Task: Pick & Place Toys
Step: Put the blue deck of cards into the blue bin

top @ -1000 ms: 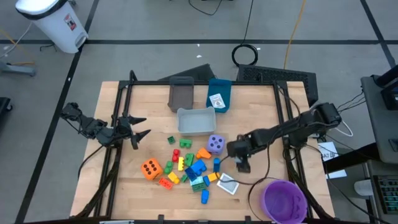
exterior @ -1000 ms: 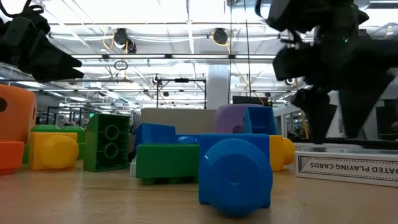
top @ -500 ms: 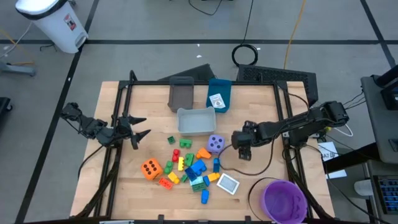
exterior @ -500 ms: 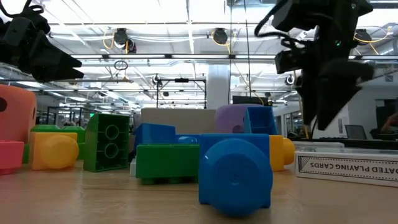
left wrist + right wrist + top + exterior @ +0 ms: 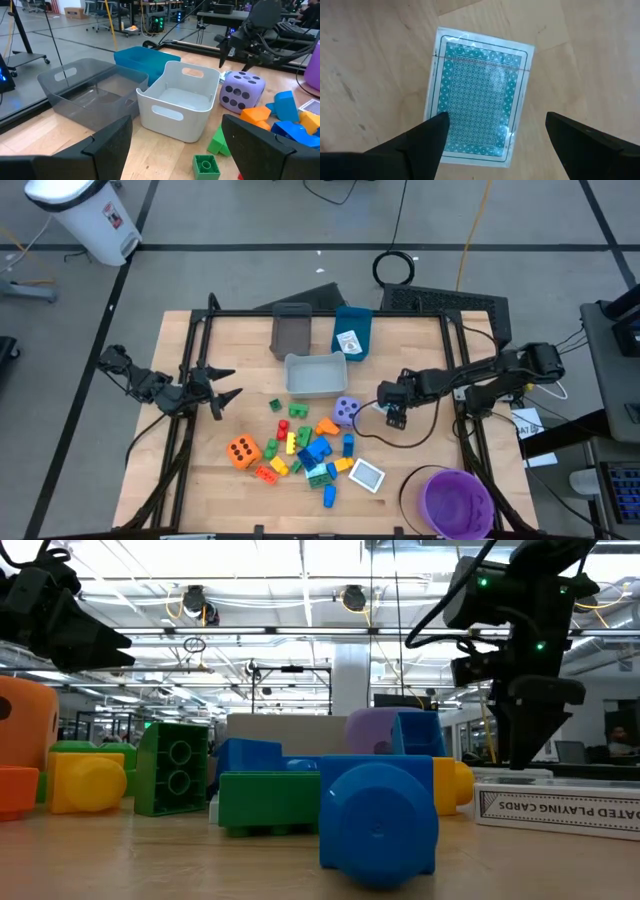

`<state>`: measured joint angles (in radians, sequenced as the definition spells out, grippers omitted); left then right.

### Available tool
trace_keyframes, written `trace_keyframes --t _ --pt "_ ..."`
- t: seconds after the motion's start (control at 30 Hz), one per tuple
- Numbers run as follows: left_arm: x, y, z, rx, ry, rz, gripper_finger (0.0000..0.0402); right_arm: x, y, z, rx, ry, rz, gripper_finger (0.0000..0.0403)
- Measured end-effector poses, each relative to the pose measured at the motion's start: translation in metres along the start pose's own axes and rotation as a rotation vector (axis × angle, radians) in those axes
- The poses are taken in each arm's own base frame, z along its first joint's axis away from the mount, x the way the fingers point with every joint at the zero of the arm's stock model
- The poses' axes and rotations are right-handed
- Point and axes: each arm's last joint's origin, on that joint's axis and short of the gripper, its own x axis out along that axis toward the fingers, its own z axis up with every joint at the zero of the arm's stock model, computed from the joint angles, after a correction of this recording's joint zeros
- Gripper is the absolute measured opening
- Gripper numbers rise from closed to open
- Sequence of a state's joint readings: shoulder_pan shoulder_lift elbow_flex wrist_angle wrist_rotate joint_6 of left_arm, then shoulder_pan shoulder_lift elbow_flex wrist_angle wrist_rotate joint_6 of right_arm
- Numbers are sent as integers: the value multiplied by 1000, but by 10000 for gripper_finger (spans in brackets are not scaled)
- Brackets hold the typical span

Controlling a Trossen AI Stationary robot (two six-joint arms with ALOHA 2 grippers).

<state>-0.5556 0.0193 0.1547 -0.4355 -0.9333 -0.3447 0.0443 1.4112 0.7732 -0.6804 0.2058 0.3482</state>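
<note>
The wooden table carries the brick pile. Far left of the purple die the left gripper waits, fingers apart. Just right of the die, the right gripper has swung back from the front, empty and spread. A card pack lies flat, face down beneath it, long axis running between the fingers.

Showing "ATED PLAYING CARDS" in dark letters along the side of the white card box lying flat on the table, first letters cut off, with no other words clear enough for reading.
</note>
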Motion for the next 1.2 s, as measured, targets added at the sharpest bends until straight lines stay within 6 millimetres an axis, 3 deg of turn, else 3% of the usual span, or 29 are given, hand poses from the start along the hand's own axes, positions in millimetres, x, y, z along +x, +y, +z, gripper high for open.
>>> trace_keyframes --t 0.33,0.9,1.2 --pt "0 0 0 0 0 -1 310 -28 -7 -3 41 -148 55 329" --pt "0 0 0 0 0 0 310 10 -1 -29 85 -228 154 329" --pt "0 0 0 0 0 0 310 7 1 -27 -65 -322 138 329"
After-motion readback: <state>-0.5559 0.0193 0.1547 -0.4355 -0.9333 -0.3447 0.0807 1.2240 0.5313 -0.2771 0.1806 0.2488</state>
